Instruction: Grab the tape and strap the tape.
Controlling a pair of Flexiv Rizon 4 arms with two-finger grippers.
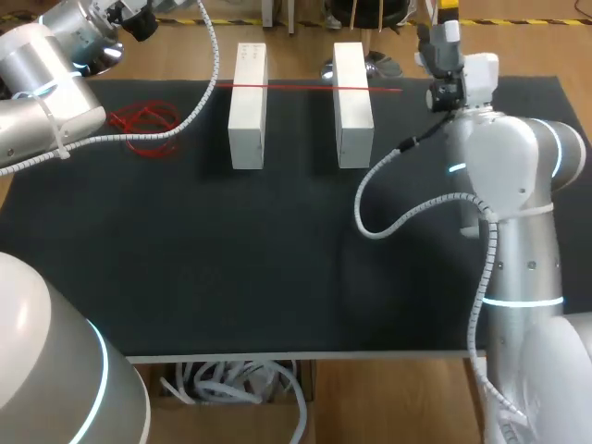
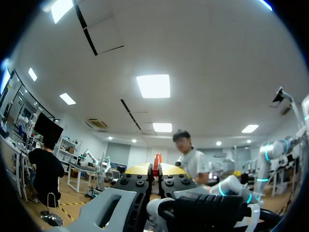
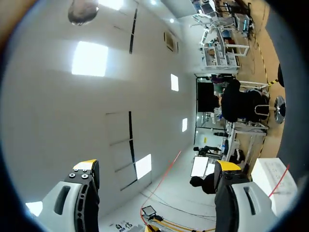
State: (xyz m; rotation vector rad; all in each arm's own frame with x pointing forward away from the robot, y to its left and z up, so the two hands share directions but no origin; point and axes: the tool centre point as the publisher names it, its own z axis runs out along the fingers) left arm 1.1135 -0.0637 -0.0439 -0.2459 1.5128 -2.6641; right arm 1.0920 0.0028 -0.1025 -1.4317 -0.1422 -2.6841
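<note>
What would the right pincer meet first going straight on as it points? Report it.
Nothing close: the right pincer, open, points upward, and the way ahead looks free as far as shown.

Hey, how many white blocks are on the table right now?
2. They lie side by side toward the far side of the mat: the left block and the right block, with the red tape stretched across their tops.

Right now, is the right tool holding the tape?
No, the right tool is open, its yellow-tipped fingers wide apart with nothing between them.
</note>
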